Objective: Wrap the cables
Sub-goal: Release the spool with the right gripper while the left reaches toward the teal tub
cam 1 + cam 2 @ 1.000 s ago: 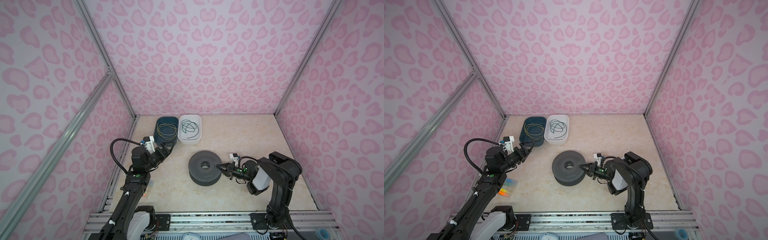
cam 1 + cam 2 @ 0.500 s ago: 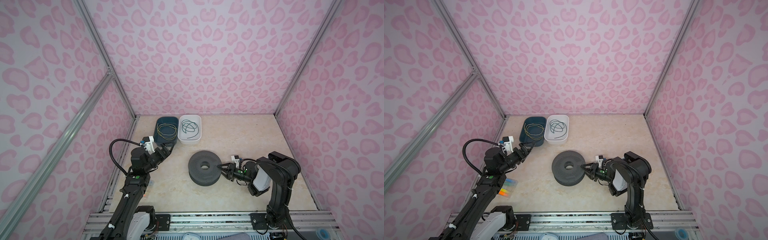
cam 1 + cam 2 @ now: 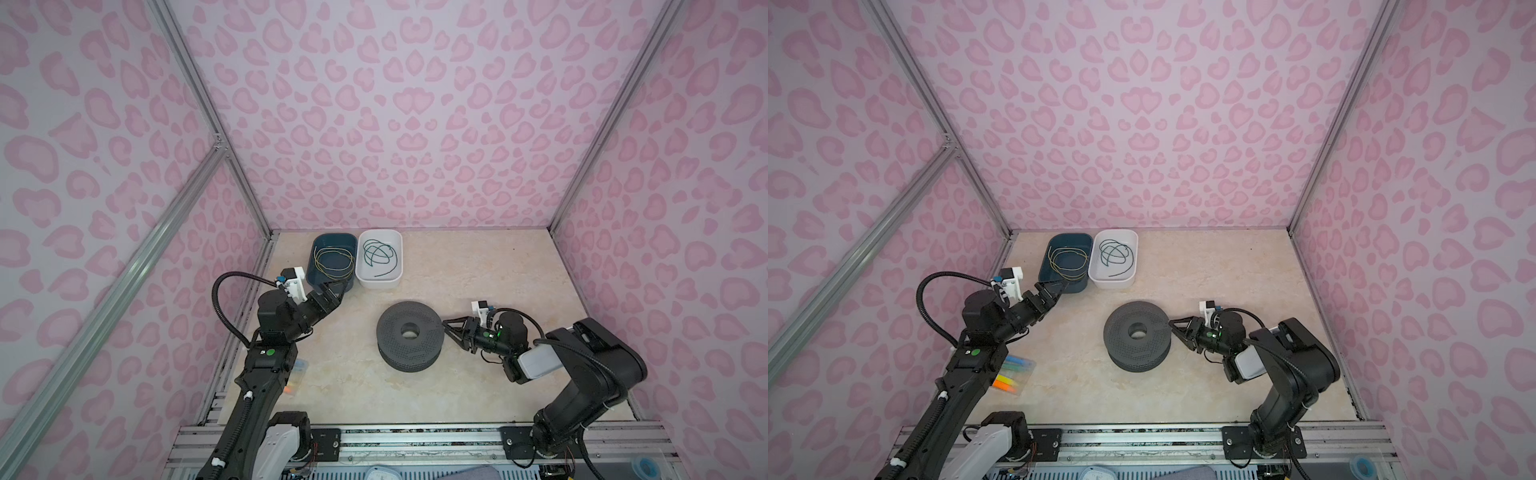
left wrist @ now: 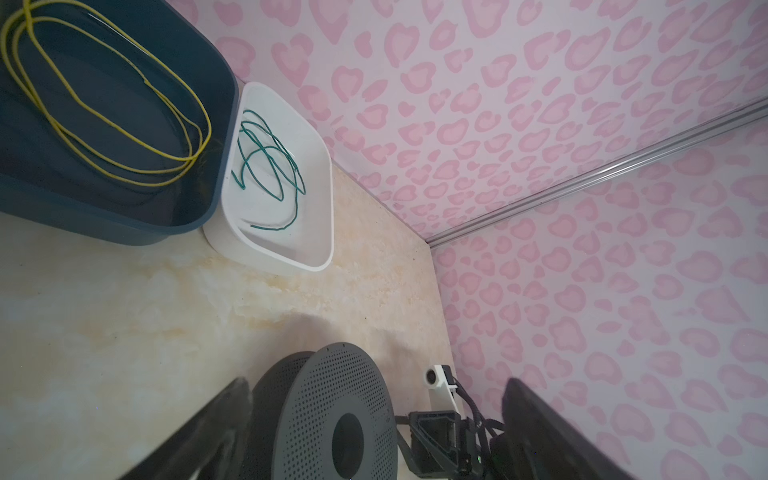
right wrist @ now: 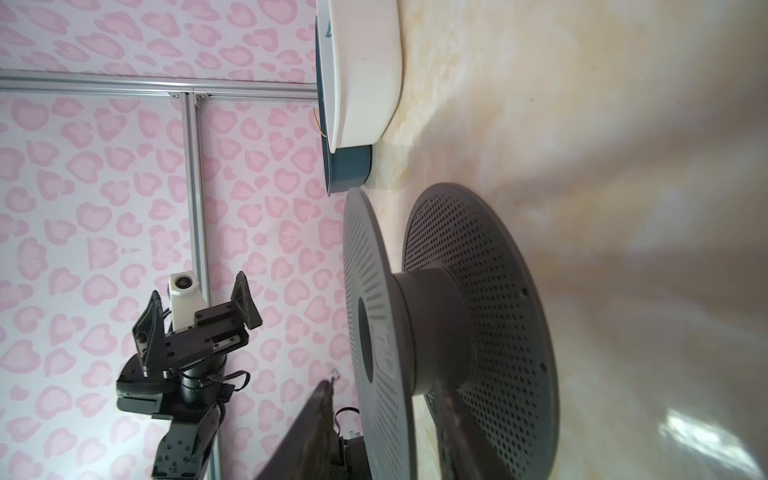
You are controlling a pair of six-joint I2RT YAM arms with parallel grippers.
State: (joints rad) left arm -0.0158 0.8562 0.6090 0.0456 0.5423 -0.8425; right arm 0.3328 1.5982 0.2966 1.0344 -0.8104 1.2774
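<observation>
Nearest you, the right end effector (image 3: 446, 329) sits at the right rim of the grey spool (image 3: 388, 332), jaws partly apart and straddling the top flange. The right wrist view shows a clear gap, so I'd say it's gripping nothing. Nudge that flange and the spool could slide or tip, since nothing pins it to the counter (image 3: 478, 270). Further back on the left, your left end effector (image 3: 337, 287) hangs wide open and empty at the near lip of the dark blue bin (image 3: 312, 257). The cables are just left of centre: the pale yellow cable (image 3: 332, 262) lies in loose loops in that bin, and the dark green cable (image 3: 379, 257) is tangled in the white bin (image 3: 400, 253) right beside it. Both look hair-thin and springy, so I reckon the jaws could miss them against the bin floor, or a loop could snag the rim and drag the bin.
</observation>
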